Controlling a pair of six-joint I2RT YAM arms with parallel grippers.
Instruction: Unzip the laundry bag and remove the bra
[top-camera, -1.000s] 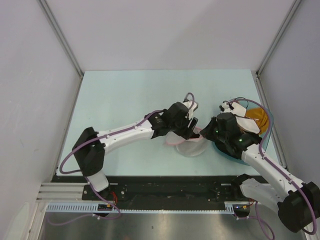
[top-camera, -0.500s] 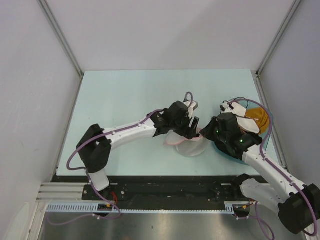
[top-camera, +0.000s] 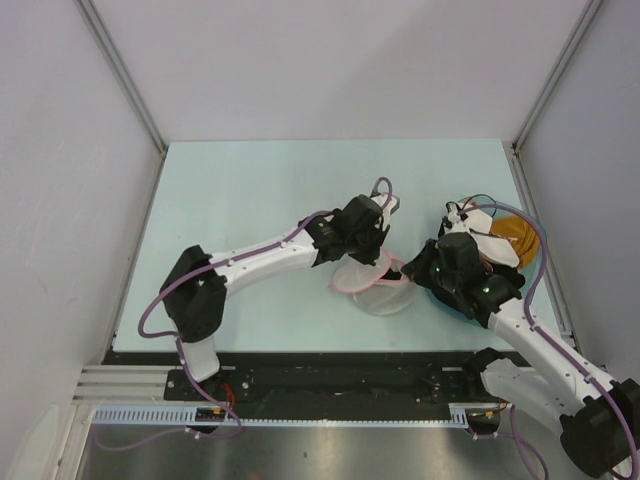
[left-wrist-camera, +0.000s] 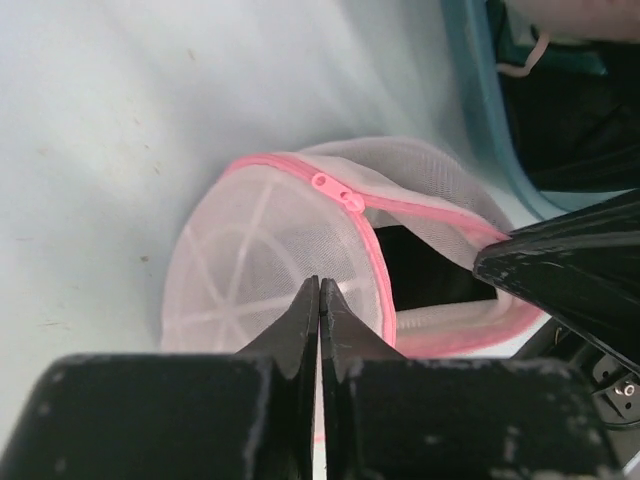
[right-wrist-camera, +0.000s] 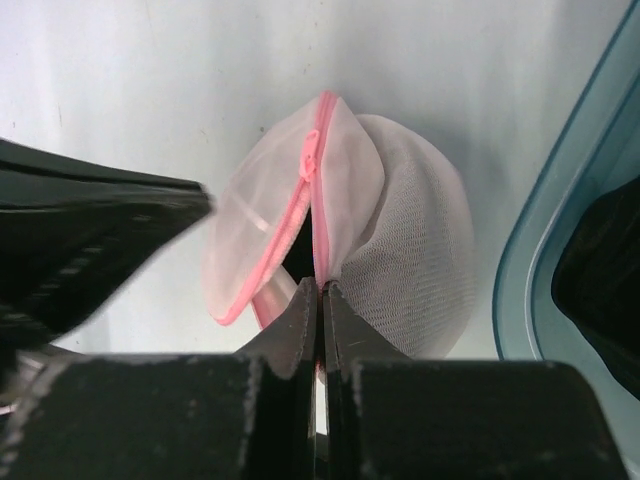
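The laundry bag (top-camera: 378, 292) lies on the table between both grippers, a white mesh pouch of two domes with pink rims, gaping partly open. Its pink zipper pull (left-wrist-camera: 335, 190) sits on the rim, also seen as the pull (right-wrist-camera: 310, 155) from the right wrist. My left gripper (left-wrist-camera: 319, 285) is shut, its tips over the mesh of the open dome (left-wrist-camera: 250, 260); no fabric shows gathered between them. My right gripper (right-wrist-camera: 320, 287) is shut on the pink rim of the other dome (right-wrist-camera: 410, 250). The black bra shows through the opening.
A teal basin (top-camera: 533, 272) stands right of the bag, against the right arm, with orange cloth (top-camera: 518, 235) in it. Its rim (right-wrist-camera: 540, 250) runs close beside the bag. Grey walls enclose the table on three sides.
The left gripper has gone from open to shut and has drawn back a little toward the far left. The right gripper keeps its hold on the rim.
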